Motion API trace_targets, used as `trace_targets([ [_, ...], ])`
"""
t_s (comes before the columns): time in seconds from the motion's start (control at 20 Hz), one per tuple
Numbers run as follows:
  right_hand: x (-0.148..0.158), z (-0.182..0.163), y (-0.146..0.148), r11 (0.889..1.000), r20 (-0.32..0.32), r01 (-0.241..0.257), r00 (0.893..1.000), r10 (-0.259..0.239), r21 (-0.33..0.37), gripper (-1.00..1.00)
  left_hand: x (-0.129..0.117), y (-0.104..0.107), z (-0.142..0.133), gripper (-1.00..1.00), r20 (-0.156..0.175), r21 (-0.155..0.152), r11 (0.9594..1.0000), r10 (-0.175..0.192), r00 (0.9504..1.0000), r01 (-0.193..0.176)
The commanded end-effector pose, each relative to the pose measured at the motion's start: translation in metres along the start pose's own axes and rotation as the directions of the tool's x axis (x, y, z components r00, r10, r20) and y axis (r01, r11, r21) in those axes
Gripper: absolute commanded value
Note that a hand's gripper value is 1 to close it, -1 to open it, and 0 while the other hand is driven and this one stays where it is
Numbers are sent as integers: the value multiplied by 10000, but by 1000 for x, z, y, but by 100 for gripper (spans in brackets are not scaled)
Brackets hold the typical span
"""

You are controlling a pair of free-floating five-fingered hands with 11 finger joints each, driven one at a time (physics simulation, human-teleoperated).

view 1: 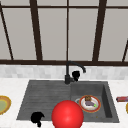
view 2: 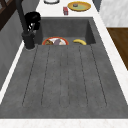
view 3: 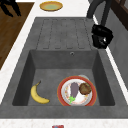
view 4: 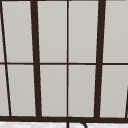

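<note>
Gripping state first: the right hand (view 1: pixel 75 74) sits at the faucet (view 1: pixel 67 72), level with the lever beside the faucet base, and in the right side view its fingers (view 3: pixel 101 37) appear curled about that lever (contact looks likely, though the exact clasp cannot be resolved). The left side view places the same hand (view 2: pixel 32 20) against the faucet's upright post, above the base collar.

The left hand (view 1: pixel 37 118) hangs at the front edge of the sink (view 1: pixel 25 100), well apart from the faucet; whether its fingers are spread or closed cannot be told.

Relation of note: the lever lies directly at the right hand, behind the basin's rear rim, so the right hand is much the nearer of the two. The faucet's spout arcs rightward over the basin.

Inside the basin lie a plate (view 3: pixel 92 96) carrying food scraps and a banana (view 3: pixel 37 95), its long axis roughly left to right. A red ball (view 1: pixel 67 115) stands before the sink in the front view.
</note>
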Motion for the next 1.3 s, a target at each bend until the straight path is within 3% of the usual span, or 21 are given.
trace_targets([
  [0.0,29,-5,-17,9998,49,-7,10000,6,192,100,0,0,0,0,0,0,10000,0,10000,0],
  [0.05,33,0,-7,9984,-127,-563,9983,561,-79,100,0,0,0,0,0,0,10000,0,10000,0],
  [0.2,41,6,-4,9966,-872,-759,9935,728,-332,100,0,0,0,0,0,0,10000,0,10000,0],
  [0.25,44,7,-5,9937,-1081,-1044,9891,995,-411,100,0,0,0,0,0,0,10000,0,10000,0],
  [0.35,51,7,-3,9780,-1514,-2000,9702,1892,-597,100,0,0,0,0,0,0,10000,0,10000,0],
  [0.45,57,9,-1,9706,-2004,-2297,9566,2115,-720,100,0,0,0,0,0,0,10000,0,10000,0],
  [0.5,61,10,-1,9678,-2420,-2408,9457,2170,-732,100,0,0,0,0,0,0,10000,0,10000,0],
  [0.65,73,10,4,9450,-3286,-3221,8999,2868,-573,100,0,0,0,0,0,0,10000,0,10000,0],
  [0.7,78,11,4,9408,-3440,-3371,8879,3053,-350,100,0,0,0,0,0,0,10000,0,10000,0],
  [0.8,86,13,5,9208,-3786,-3899,8533,3586,-66,100,0,0,0,0,0,0,10000,0,10000,0],
  [0.9,91,12,5,9094,-4208,-4160,8246,3781,18,100,0,0,0,0,0,0,10000,0,10000,0],
  [1.1,100,10,8,8936,-4849,-4488,7786,3983,134,100,0,0,0,0,0,0,10000,0,10000,0],
  [1.25,104,8,10,8854,-5220,-4643,7501,4061,216,100,0,0,0,0,0,0,10000,0,10000,0],
])
